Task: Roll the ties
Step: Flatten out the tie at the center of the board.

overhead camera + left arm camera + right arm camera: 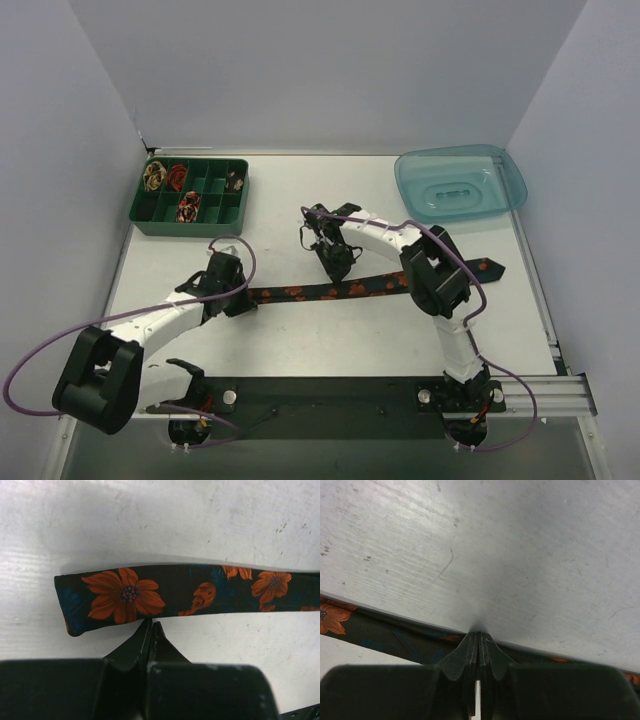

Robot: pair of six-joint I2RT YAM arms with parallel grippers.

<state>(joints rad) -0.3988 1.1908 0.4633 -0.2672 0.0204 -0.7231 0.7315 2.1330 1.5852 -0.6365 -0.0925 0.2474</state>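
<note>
A dark navy tie (pixel 350 289) with orange flowers lies flat and unrolled across the table, its narrow end at the left and its pointed end (pixel 490 268) at the right. My left gripper (pixel 236 296) is shut at the narrow end. In the left wrist view its closed tips (pixel 151 624) touch the tie's (pixel 150 595) near edge, with nothing between them. My right gripper (pixel 339 266) is shut over the tie's middle. In the right wrist view its closed tips (pixel 479 634) reach the far edge of the tie (pixel 380 632), which passes under them.
A green divided tray (pixel 160 216) at the back left holds several small rolled ties (pixel 187 207). A clear blue open container (pixel 460 185) stands at the back right. Purple cables loop beside both arms.
</note>
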